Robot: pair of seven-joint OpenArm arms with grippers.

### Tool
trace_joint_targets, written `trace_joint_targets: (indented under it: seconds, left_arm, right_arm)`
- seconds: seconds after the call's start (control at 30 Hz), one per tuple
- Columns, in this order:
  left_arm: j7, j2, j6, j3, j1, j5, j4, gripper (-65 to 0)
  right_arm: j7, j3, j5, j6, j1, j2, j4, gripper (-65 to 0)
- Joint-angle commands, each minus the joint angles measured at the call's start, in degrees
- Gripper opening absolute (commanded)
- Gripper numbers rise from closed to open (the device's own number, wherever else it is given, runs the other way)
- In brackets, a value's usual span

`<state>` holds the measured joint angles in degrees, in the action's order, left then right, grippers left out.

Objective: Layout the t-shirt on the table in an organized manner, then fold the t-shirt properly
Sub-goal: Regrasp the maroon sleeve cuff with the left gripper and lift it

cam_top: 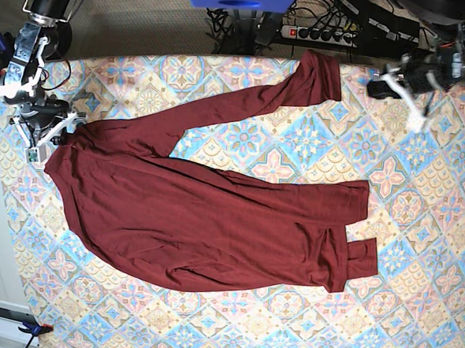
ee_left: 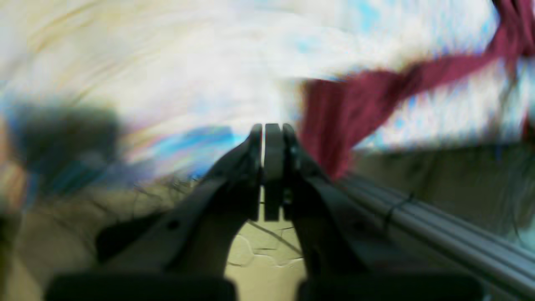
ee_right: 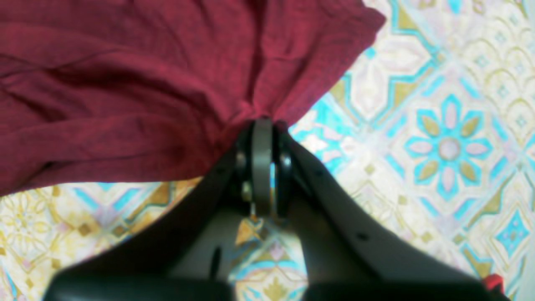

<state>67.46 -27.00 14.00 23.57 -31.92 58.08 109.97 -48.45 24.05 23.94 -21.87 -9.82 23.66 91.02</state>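
Still layout stage: t-shirt [cam_top: 205, 227] lies spread across the worktop [cam_top: 413, 311], one sleeve stretched to the far right corner, not yet squared. Right gripper [ee_right: 262, 125] jaws clenched on its left edge; left gripper [ee_left: 272, 127] jaws clenched empty, clear of cloth. Next probably flatten sleeves. Only the right wrist view shows the pinch; base shows overall shape.

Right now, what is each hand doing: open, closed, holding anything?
Left hand: closed, holding nothing, off the maroon t-shirt.
Right hand: closed on the t-shirt's edge, held up over the patterned table.
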Motion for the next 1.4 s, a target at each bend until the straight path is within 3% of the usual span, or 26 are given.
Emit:
trace_joint_targets:
  seconds: [0.0,0.27,0.53,0.63,0.87,1.0,1.07,1.2,1.37]
  left_arm:
    - [0.19,-1.0,-0.15,-1.46,-0.56,-2.92,2.51,-61.7]
    - [-3.68,-9.17,-0.5,-25.46,2.69,-16.9,4.88,-41.9]
    - [-6.85,-9.52,-0.5,-39.44,5.5,-31.32,6.64,-40.8]
    - [-10.36,-9.52,-0.5,-44.01,5.94,-37.03,7.17,-40.8]
    - [-12.65,-8.2,-0.5,-51.13,7.17,-49.16,6.99,-40.8]
    - [-13.0,-7.5,-0.5,-51.57,7.53,-53.47,6.91,-40.9]
    - [-13.09,-7.41,-0.5,-51.57,7.61,-54.79,6.91,-42.5]
    - [-13.09,-7.41,-0.5,-51.48,7.7,-56.9,6.11,-51.6]
    - [-13.09,-7.41,-0.5,-51.31,9.11,-56.9,6.11,-51.2]
  right_arm:
    - [1.02,0.52,0.1,0.11,0.64,1.35,0.8,-65.0]
    - [1.02,0.43,0.1,0.11,0.64,1.35,0.8,-65.0]
    - [1.02,0.52,0.1,0.11,0.64,1.35,0.63,-65.0]
    - [1.02,0.43,0.1,0.11,0.64,1.35,0.45,-65.0]
    - [1.02,0.43,0.1,0.11,0.64,1.35,0.63,-65.0]
    - [1.02,0.43,0.1,0.11,0.64,1.35,0.8,-65.0]
    - [1.02,0.43,0.1,0.11,0.64,1.35,0.8,-65.0]
    - [1.02,0.43,0.1,0.11,0.64,1.35,0.8,-65.0]
    - [1.02,0.43,0.19,0.11,0.73,1.35,0.8,-65.0]
